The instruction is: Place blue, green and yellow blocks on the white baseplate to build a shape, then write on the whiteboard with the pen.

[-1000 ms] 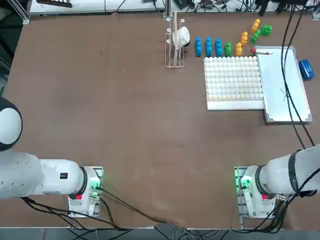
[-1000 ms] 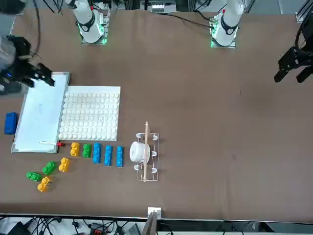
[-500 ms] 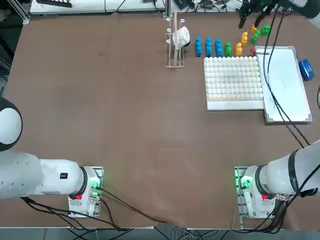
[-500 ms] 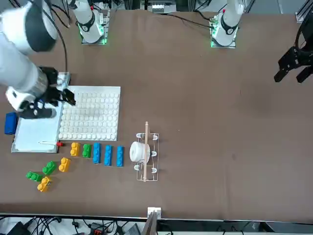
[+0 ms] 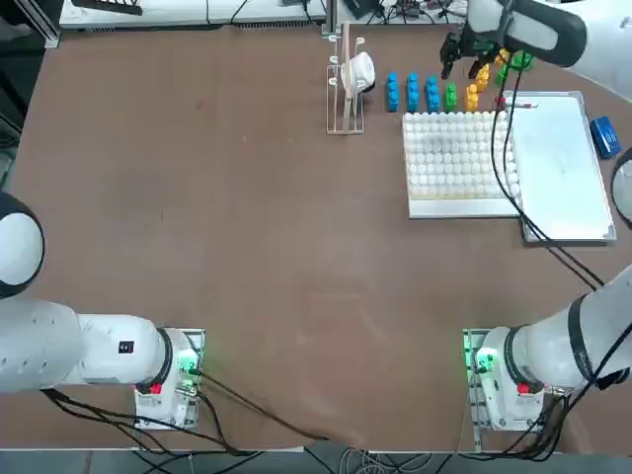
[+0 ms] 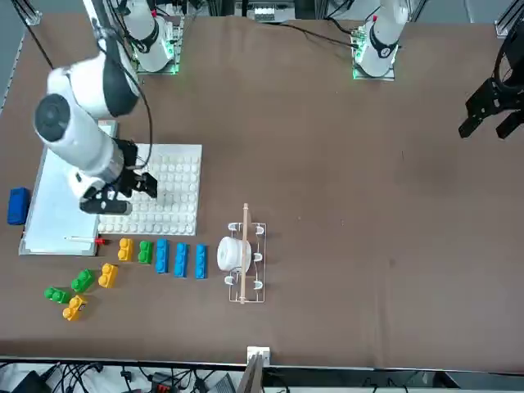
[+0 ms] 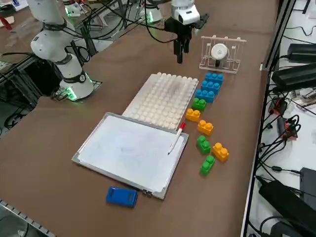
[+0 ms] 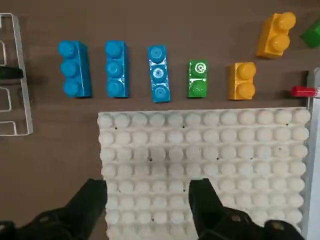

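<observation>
The right gripper [image 8: 150, 200], released and empty, has swung from over the whiteboard [image 5: 563, 163] to above the white baseplate [image 5: 462, 163], probably heading for the untouched blocks [image 8: 157, 72] at the plate's 12 o'clock edge.

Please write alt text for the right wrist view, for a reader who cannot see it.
The open right hand hangs above the white baseplate, holding nothing. Beyond the plate, a row of bricks lies on the brown table: three blue, one green, one yellow. Another yellow brick lies farther off, and the pen's red end shows at the edge.
</observation>
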Controlling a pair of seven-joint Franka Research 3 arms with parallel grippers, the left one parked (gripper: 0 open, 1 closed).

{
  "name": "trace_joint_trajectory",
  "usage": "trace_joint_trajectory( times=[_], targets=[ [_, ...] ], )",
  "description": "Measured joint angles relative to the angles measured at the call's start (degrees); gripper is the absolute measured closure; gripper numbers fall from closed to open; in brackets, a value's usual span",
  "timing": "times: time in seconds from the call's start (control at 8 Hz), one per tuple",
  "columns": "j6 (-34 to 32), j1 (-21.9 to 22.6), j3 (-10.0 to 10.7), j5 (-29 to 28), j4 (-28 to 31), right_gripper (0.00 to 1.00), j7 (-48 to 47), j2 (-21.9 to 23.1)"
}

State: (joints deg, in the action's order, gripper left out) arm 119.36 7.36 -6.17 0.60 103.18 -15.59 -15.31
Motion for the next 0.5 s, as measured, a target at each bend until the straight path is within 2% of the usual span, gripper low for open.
trace_joint_trajectory(
  times=[0.25,0.5],
  targets=[
    [4.88,0.27,0.01,0.00,0.04,0.00,-0.84,-3.31],
    [10.44,1.85,0.00,0.05,0.03,0.00,-5.97,-6.63]
  ],
)
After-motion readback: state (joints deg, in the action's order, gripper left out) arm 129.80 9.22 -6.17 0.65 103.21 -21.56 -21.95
